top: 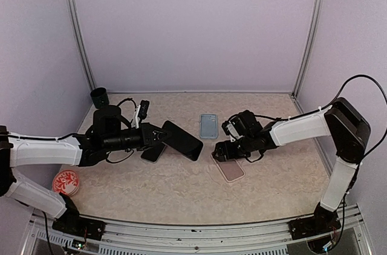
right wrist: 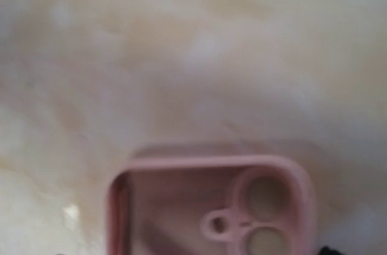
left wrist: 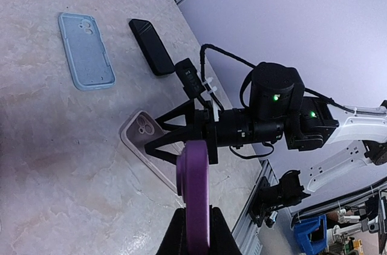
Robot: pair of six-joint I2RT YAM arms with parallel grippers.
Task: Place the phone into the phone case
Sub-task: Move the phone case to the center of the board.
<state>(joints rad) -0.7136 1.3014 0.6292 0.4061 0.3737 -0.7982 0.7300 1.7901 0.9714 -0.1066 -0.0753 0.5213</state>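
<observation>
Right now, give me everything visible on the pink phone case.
The pink phone case is an empty shell, soft and matte by its look, with rounded corners, a raised rim and a camera cutout holding two large round holes and one small one. It lies flat, open side up, on the marbled table, right of the middle. The right gripper hangs open over its camera end; whether they touch cannot be told. Nothing else touches it.

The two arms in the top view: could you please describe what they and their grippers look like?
The left arm and the right arm both have white shells over the long links, with black joints. The left gripper and the right gripper are black. Thin black cables loop along them, and the right arm's wrist shows green lights.
</observation>
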